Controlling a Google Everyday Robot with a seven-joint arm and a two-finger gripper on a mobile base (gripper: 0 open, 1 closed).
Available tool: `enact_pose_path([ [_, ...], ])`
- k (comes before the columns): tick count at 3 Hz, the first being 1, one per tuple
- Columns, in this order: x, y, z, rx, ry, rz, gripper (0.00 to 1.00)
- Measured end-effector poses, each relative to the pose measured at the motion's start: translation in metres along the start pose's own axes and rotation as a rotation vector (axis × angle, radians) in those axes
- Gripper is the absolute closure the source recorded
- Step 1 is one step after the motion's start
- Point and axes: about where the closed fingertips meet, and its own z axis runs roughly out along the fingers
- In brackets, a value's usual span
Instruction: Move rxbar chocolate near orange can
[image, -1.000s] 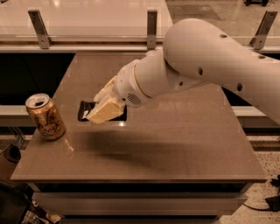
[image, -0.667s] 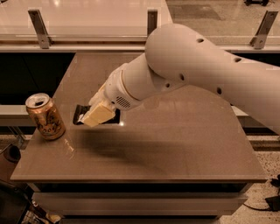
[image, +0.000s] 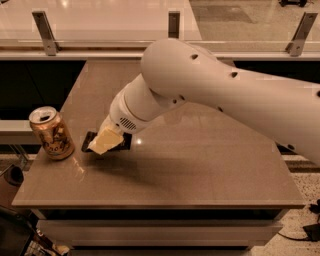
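Leftward came the gripper (image: 106, 141) (clamping rxbar chocolate (image: 89, 142)), just beside orange can (image: 51, 133) on table (image: 200, 170).

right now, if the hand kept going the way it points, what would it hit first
The hand, gripping the flat black rxbar wrapper, points down and left. Its line probably meets the brown tabletop first, just short of the golden-orange drink can; depth is unclear.

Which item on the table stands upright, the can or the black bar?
The golden-orange drink can, upright near the left edge; the flat black bar lies in the gripper beside it.
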Motion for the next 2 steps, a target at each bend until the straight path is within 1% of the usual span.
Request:
enact_pose_path([
  [1, -0.002, 0.009, 0.01, -0.053, 0.009, -0.011, 1.0],
  [2, -0.006, 0.019, 0.015, -0.113, -0.003, -0.031, 1.0],
])
